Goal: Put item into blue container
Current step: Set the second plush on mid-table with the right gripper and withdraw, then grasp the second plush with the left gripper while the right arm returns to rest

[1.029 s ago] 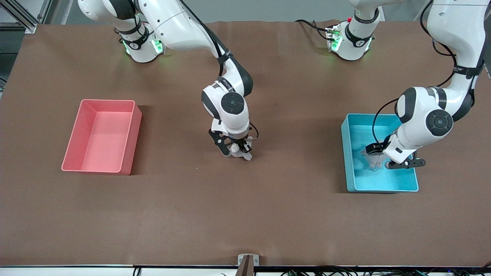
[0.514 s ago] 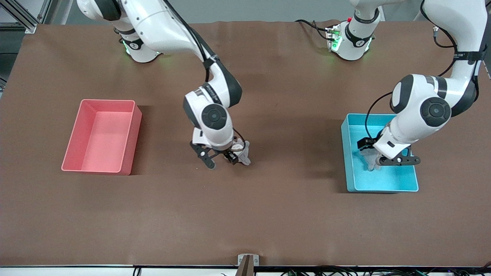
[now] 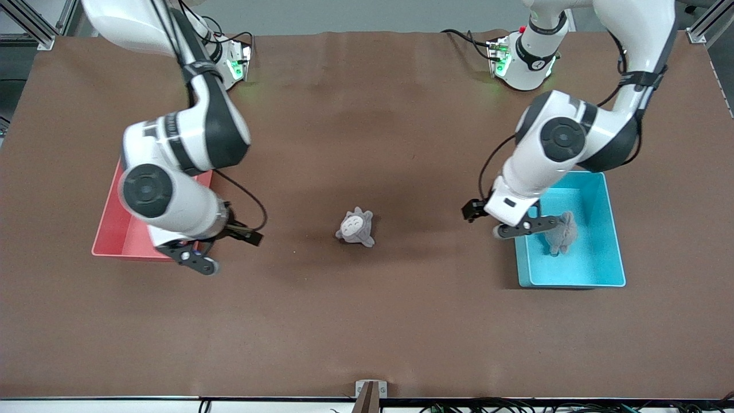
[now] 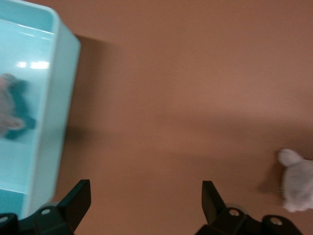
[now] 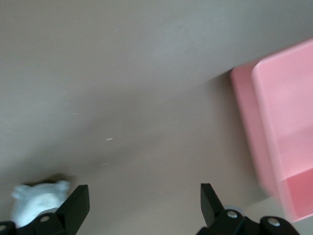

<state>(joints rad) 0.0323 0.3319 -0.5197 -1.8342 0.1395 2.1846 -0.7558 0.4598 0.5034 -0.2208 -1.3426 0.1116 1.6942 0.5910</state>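
The blue container (image 3: 608, 229) sits on the brown desk (image 3: 367, 321) toward the left arm's end. A small grey plush toy (image 3: 561, 232) lies inside it, close to the wall that faces the middle of the desk; in the left wrist view this toy (image 4: 10, 115) shows only as a blurred grey shape on the container's floor (image 4: 29, 49).

The left gripper (image 3: 500, 221) hangs over the container's wall on the side toward the desk's middle, partly over bare desk. Its fingers are spread wide apart and hold nothing; the left wrist view shows the two black fingertips (image 4: 78, 198) with open space between them, and the left gripper (image 4: 145, 198) looks down on the desk just beside the container.

A second grey plush toy with a pale face (image 3: 355, 227) lies on the bare desk about midway between the two bins, apart from both grippers. It appears at the edge of the left wrist view (image 4: 297, 186) and of the right wrist view (image 5: 39, 198).

The right gripper (image 3: 221, 249) is over the desk at the corner of the pink bin (image 3: 114, 229) that is nearest the front camera. It is released too, fingers wide and empty, as the right wrist view (image 5: 144, 198) shows, with the pink bin (image 5: 279, 127) to one side.
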